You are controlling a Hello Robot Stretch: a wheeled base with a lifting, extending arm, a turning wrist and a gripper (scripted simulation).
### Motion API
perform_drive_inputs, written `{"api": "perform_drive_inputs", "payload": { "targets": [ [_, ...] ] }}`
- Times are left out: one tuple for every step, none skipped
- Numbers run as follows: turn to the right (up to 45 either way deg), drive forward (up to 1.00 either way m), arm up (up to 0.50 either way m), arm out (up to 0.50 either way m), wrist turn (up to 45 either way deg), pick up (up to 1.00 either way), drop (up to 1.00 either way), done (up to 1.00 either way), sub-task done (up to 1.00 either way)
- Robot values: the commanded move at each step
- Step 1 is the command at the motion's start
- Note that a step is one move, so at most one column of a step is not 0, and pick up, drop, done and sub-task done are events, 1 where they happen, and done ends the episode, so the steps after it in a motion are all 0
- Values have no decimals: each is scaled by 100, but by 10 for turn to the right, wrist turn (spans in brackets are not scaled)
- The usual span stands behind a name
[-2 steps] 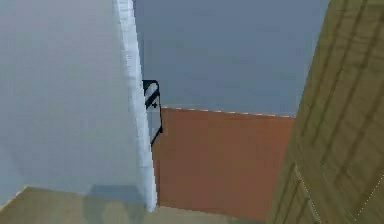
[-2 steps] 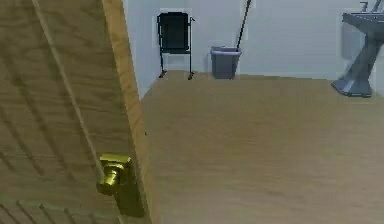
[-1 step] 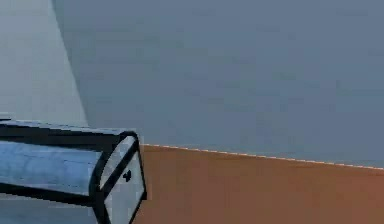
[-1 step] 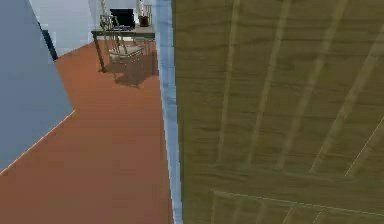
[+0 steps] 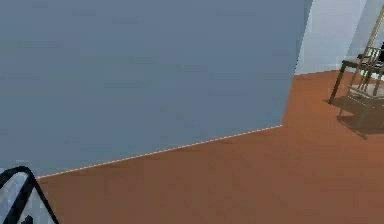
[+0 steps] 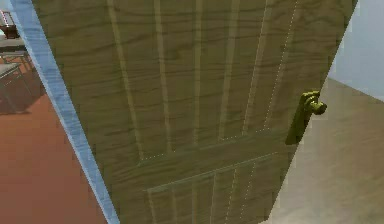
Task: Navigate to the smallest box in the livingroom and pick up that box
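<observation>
A blue-grey wall (image 5: 140, 80) stands close ahead across the forward view's left and middle. A wooden panelled door (image 6: 200, 100) with a brass handle (image 6: 305, 115) rises close by in the arm side view. No box can be made out.
Reddish-brown floor (image 5: 250, 175) runs to the forward view's right, where a dark wooden table (image 5: 355, 78) and a chair (image 5: 372, 85) stand by a pale far wall (image 5: 330, 35). A blue wall edge (image 6: 60, 110) borders the door's left. Table legs (image 6: 15, 55) appear at the arm side view's upper left.
</observation>
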Motion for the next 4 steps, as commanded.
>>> {"api": "perform_drive_inputs", "payload": {
  "targets": [
    [0, 10, 0, 0, 0, 0, 0, 0, 0],
    [270, 0, 0, 0, 0, 0, 0, 0, 0],
    [0, 50, 0, 0, 0, 0, 0, 0, 0],
    [390, 0, 0, 0, 0, 0, 0, 0, 0]
  ]
}}
